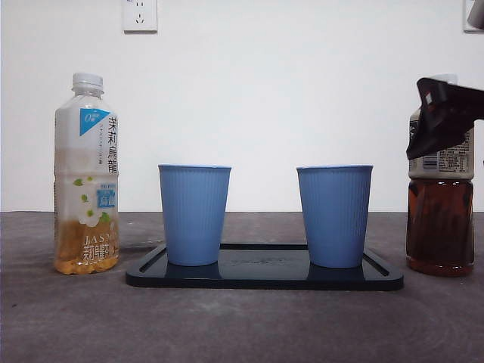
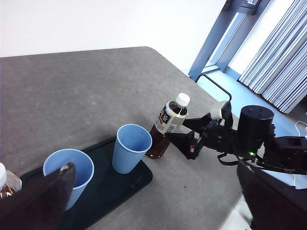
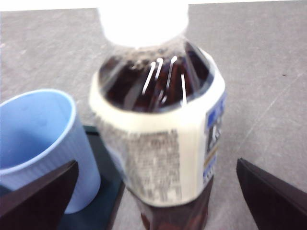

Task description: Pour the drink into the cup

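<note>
Front view: even, bright illumination, sharp focus, faint shadows on the worktop (image 1: 242, 325). Left wrist view: daylight enters through the window (image 2: 268, 52). Right wrist view: soft blur throughout; bottle cap (image 3: 142, 19) overexposed to white; glare streaks on the bottle shoulder.

A pale jasmine tea bottle (image 1: 86, 175) with a white cap stands upright on the grey desk (image 1: 242, 325), left of the black tray and apart from it. A white wall socket (image 1: 140, 15) sits high on the wall.
</note>
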